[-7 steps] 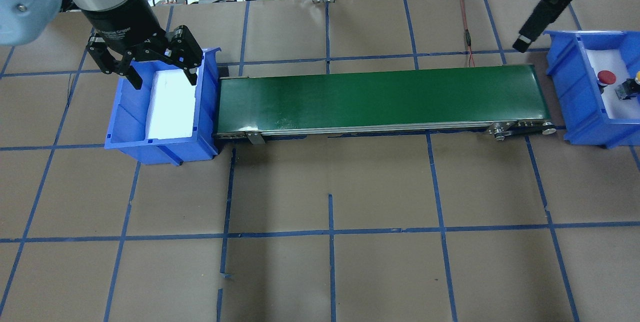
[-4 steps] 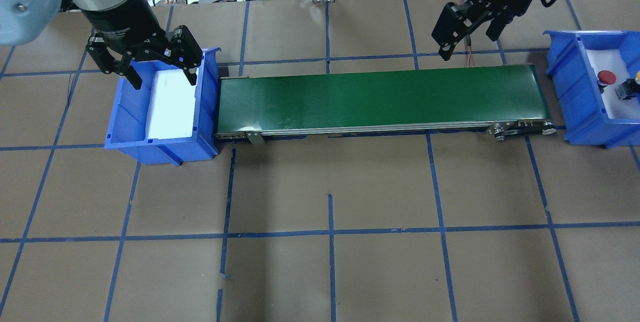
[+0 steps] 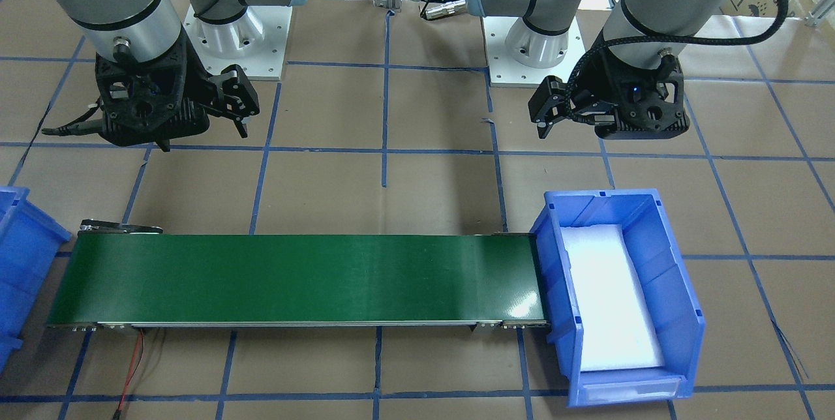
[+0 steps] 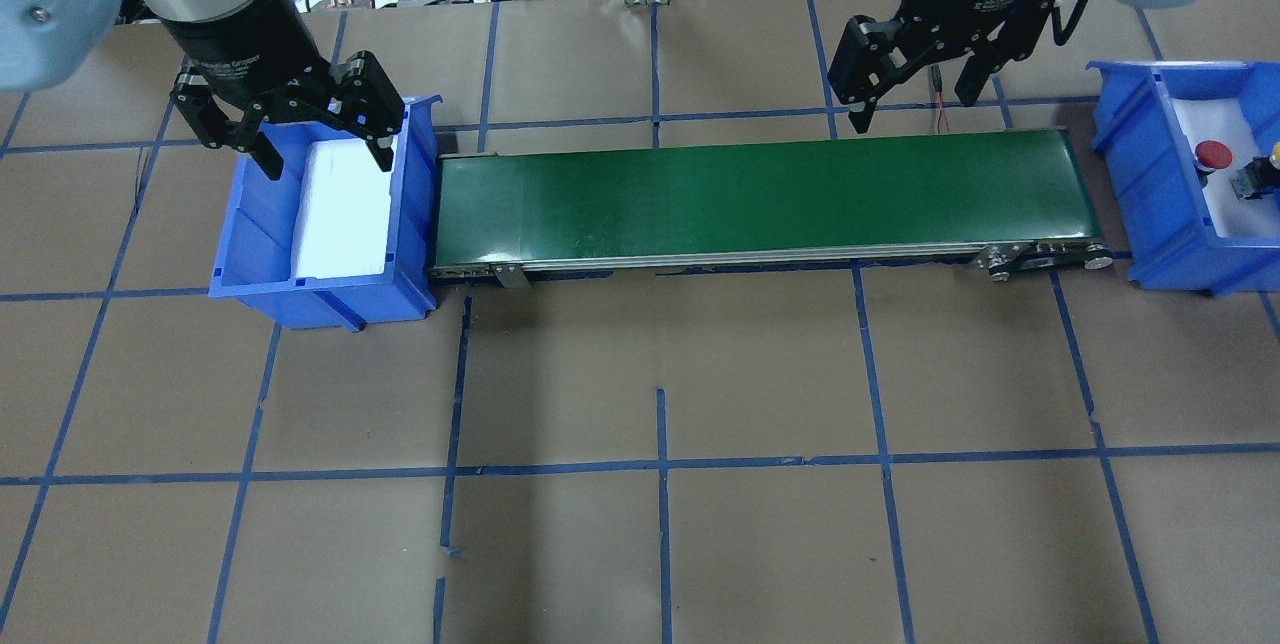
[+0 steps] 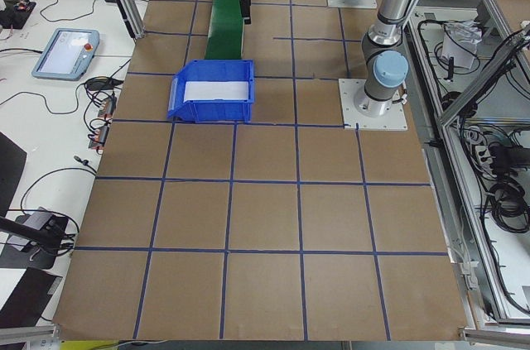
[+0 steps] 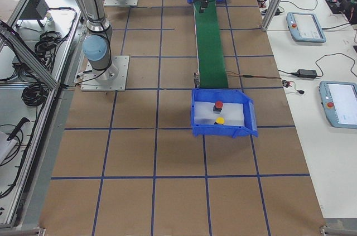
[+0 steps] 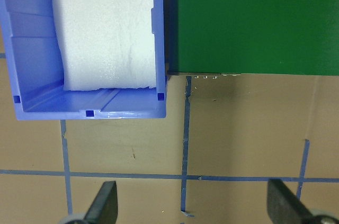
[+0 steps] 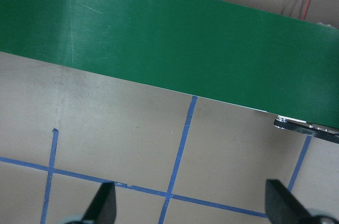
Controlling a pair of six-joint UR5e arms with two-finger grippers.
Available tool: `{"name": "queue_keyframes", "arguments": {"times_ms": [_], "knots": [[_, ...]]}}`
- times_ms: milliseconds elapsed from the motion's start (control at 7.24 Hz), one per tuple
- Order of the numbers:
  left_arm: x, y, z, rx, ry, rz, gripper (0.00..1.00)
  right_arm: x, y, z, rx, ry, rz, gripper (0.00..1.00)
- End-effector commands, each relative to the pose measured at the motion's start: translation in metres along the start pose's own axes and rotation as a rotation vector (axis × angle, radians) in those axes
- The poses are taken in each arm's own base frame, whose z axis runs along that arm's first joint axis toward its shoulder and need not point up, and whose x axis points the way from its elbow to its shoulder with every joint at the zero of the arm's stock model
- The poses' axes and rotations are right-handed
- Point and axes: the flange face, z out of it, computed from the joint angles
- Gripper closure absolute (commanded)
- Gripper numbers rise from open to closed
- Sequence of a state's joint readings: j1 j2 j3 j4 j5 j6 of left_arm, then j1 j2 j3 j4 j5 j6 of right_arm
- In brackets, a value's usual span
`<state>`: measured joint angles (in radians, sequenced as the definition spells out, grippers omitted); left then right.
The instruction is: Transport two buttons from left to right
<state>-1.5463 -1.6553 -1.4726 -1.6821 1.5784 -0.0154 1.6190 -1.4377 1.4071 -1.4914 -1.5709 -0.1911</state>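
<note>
**A:** Where are the two buttons?

**B:** Both are out beyond the right gripper (image 4: 912, 106), past the end of the long green conveyor belt (image 4: 750, 199). They lie in the right-hand blue plastic bin (image 6: 223, 131). The red-capped push button (image 6: 218, 105) is nearer the belt and the yellow-capped push button (image 6: 220, 120) is behind it.

**A:** And the grippers?

**B:** Both have their fingers wide apart and hold nothing. The left gripper (image 4: 328, 162) hangs over brown tabletop (image 4: 660, 544). Just ahead of it, the foam-lined blue bin (image 4: 255, 224) holds only its white pad. I'd judge the transport done, which would explain why both arms stand clear of belt and bins.
</note>
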Motion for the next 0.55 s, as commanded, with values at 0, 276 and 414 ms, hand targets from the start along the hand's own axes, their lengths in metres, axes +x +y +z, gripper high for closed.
{"name": "queue_keyframes", "arguments": {"times_ms": [0,276,414], "knots": [[0.0000,-0.0006,0.0006,0.000,0.000,0.000,0.00,0.0006,-0.0019,0.0062,-0.012,-0.004,0.002,0.00],[0.0000,0.0000,-0.0002,0.001,0.000,0.000,0.00,0.0054,-0.0031,0.0110,-0.023,-0.004,0.006,0.00],[0.0008,-0.0004,0.0006,0.000,0.000,0.001,0.00,0.0064,-0.0040,0.0140,-0.027,-0.005,0.005,0.00]]}}
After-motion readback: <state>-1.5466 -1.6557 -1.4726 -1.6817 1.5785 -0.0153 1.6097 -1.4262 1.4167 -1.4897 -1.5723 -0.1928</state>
